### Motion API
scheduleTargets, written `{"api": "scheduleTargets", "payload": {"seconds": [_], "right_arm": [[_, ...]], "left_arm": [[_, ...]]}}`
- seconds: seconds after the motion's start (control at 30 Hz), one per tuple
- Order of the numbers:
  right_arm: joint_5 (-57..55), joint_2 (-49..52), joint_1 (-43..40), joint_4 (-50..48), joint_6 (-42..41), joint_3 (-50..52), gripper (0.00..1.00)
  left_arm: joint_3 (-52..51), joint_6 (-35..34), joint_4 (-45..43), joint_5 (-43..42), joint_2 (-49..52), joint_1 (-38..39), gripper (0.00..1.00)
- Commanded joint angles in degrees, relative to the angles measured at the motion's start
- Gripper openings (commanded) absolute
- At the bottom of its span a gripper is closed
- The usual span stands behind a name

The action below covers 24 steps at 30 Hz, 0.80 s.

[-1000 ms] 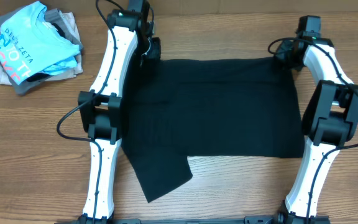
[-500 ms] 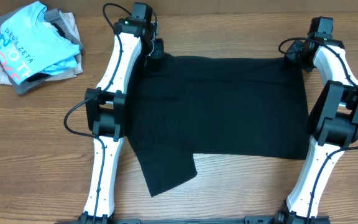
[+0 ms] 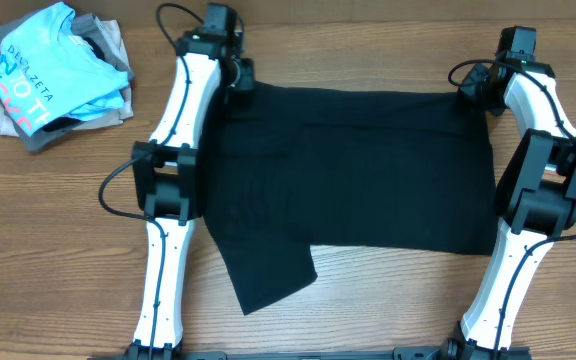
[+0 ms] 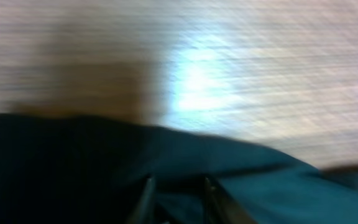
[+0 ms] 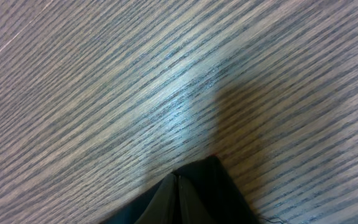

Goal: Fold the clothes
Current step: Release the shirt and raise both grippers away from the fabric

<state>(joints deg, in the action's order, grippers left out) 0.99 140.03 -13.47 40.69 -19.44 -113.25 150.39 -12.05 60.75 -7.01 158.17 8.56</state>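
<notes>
The clothes (image 3: pixel 368 170), one black garment, lie spread flat between the two arms, with a flap (image 3: pixel 268 275) hanging toward the front left. My left gripper (image 3: pixel 240 75) is at the garment's far left corner. The left wrist view is blurred, but it shows that gripper (image 4: pixel 177 183) with fingers parted over the dark fabric (image 4: pixel 73 162). My right gripper (image 3: pixel 473 85) is at the far right corner. In the right wrist view it (image 5: pixel 177 177) is shut, pinching the corner of the black cloth (image 5: pixel 219 180) just above the wood.
A pile with a light blue lettered tee (image 3: pixel 38 60) on grey and beige garments sits at the far left corner of the wooden table (image 3: pixel 368 310). Both arm bases stand at the front edge.
The right gripper carried its end of the garment's far edge a little right, then all but stopped; the left moved lower and slightly away, and is still moving. The left fingers have spread apart and that gripper has drawn slightly back from the corner.
</notes>
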Motion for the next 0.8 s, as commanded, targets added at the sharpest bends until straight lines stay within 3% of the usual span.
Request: {"api": "scheduleTargets", "payload": {"seconds": [0.0,0.23,0.3,0.37,0.47,0.63,0.77], "right_arm": [[-3.5,3.0,-0.9,1.5,0.4,0.2,0.04],[-3.5,2.9,-0.9,8.8,0.4,-7.6,0.05],[-3.5,2.8,-0.9,12.0,0.4,-12.0,0.15],[-3.5,2.8,-0.9,16.5,0.4,-17.6,0.30],[-3.2,2.7,-0.8,22.9,0.4,-25.1,0.30],[5.2,2.7,0.1,32.1,3.3,-31.9,0.29],[8.1,3.6,1.3,35.4,4.9,-30.8,0.25]], "left_arm": [[0.2,-0.8,-0.2,5.9,3.5,-5.2,0.39],[4.2,-0.1,1.4,6.0,1.4,-6.5,0.54],[6.8,-0.2,1.9,6.0,0.8,-6.5,0.69],[9.9,-0.2,3.1,6.0,0.1,-6.5,0.69],[14.9,-0.4,6.1,5.9,-1.0,-6.5,0.70],[21.2,-0.3,15.4,2.0,-1.7,-5.4,0.58],[19.9,1.0,21.4,-4.9,-1.6,-3.9,0.37]]}}
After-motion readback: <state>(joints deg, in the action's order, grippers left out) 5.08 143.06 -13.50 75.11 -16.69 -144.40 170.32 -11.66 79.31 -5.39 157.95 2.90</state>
